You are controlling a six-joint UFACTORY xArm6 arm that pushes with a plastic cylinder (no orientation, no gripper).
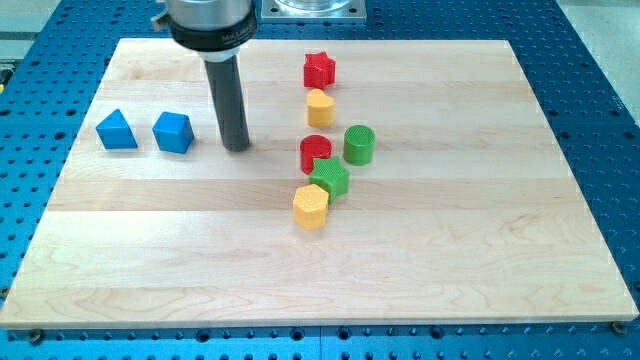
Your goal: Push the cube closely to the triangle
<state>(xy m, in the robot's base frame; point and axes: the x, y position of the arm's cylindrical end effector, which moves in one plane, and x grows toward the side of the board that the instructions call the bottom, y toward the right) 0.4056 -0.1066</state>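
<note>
On the wooden board (420, 270), toward the view's left, two blue blocks sit side by side: the blue triangle (116, 130) lies farthest left and the blue cube (173, 132) stands just beside it on the right, a narrow strip of wood showing between them, so they are near but not touching. The arm carries no gripper, so nothing is held or clamped; it ends in a dark rod, and my tip (236, 147) rests on the board just to the right of the blue cube, with a small gap between them, level with the cube's lower half. Right of the tip, well apart from the blue pair, the other blocks form a loose column near the board's middle. At its top sits a red star-shaped block (319, 69), with a yellow block (320, 106) close below it. Lower down, a red cylinder (315, 153) stands next to a green cylinder (359, 144) on its right. A green block (329, 177) touches the red cylinder from below, and a yellow hexagonal block (311, 206) sits against the green block's lower left
</note>
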